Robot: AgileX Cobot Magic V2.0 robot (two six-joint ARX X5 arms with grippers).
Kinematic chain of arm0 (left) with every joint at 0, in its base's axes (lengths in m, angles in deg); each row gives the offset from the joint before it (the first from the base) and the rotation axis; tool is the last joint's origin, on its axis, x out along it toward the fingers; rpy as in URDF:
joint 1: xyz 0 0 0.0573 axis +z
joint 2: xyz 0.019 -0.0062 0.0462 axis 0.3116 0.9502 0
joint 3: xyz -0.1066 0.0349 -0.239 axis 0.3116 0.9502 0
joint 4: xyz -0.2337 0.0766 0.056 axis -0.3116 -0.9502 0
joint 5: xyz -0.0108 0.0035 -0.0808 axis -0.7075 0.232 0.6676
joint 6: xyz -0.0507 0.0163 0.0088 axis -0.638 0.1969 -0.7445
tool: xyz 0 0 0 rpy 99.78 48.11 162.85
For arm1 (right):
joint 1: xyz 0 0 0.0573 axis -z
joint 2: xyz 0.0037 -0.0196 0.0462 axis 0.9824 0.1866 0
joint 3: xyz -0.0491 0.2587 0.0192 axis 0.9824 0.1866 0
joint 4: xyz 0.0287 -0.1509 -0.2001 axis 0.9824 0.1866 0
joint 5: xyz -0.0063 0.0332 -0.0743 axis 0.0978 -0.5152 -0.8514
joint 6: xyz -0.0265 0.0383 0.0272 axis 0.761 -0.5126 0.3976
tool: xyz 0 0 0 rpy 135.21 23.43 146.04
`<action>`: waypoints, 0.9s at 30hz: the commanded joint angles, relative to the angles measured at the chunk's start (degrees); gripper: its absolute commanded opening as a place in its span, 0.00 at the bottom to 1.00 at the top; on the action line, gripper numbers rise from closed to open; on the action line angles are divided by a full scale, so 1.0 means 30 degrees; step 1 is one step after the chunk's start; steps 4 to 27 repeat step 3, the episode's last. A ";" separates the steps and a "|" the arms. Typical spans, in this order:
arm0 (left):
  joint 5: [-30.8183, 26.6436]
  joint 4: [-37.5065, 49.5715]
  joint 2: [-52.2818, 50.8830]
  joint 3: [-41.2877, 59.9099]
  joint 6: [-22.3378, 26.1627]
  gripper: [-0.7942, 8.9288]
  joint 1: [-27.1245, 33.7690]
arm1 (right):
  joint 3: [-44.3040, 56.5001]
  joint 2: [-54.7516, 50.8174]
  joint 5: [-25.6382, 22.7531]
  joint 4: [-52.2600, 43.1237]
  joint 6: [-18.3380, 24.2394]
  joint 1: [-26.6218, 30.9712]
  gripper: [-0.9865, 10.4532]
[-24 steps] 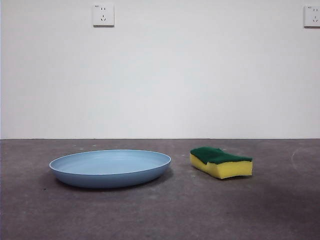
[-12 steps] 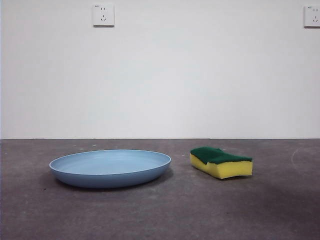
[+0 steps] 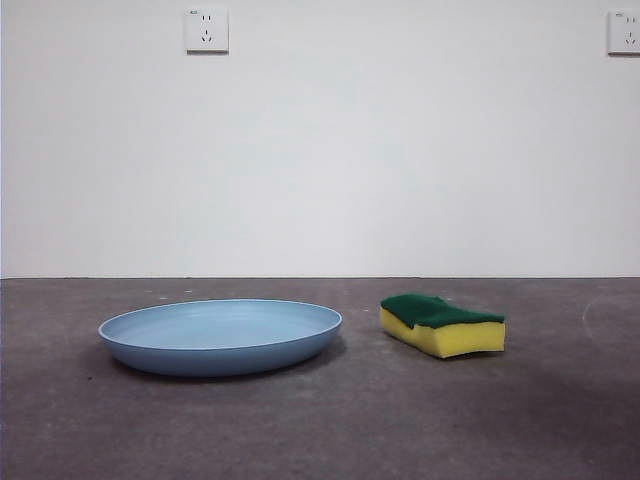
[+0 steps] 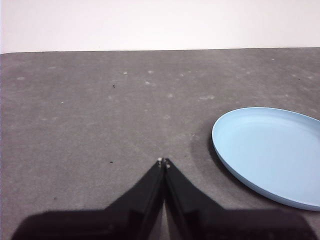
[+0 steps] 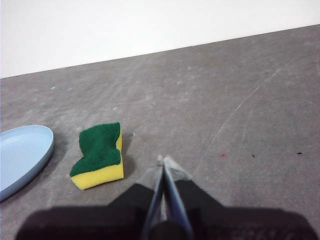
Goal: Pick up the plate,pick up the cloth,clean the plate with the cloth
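The light-blue plate (image 3: 220,335) lies flat on the dark grey table, left of centre in the front view. The cloth is a yellow sponge with a green top (image 3: 441,324), lying flat just right of the plate. My left gripper (image 4: 163,162) is shut and empty above bare table, with the plate (image 4: 272,150) off to its side. My right gripper (image 5: 163,160) is shut and empty, with the sponge (image 5: 99,154) to its left and the plate's edge (image 5: 22,152) beyond it. Neither arm shows in the front view.
A white wall stands behind the table (image 3: 320,420), with two wall sockets (image 3: 206,30) high up. Faint scuff marks cross the table surface (image 5: 240,110) near my right gripper.
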 commanded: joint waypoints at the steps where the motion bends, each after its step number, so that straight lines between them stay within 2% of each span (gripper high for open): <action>1: 0.0044 0.0015 -0.0051 0.0248 0.0022 0.08 0.0051 | 0.0204 0.0007 -0.0051 0.0226 -0.0175 -0.0022 0.09; 27: 0.0044 0.0015 -0.0051 0.0248 0.0022 0.08 0.0051 | 0.0204 0.0007 -0.0051 0.0226 -0.0168 -0.0022 0.09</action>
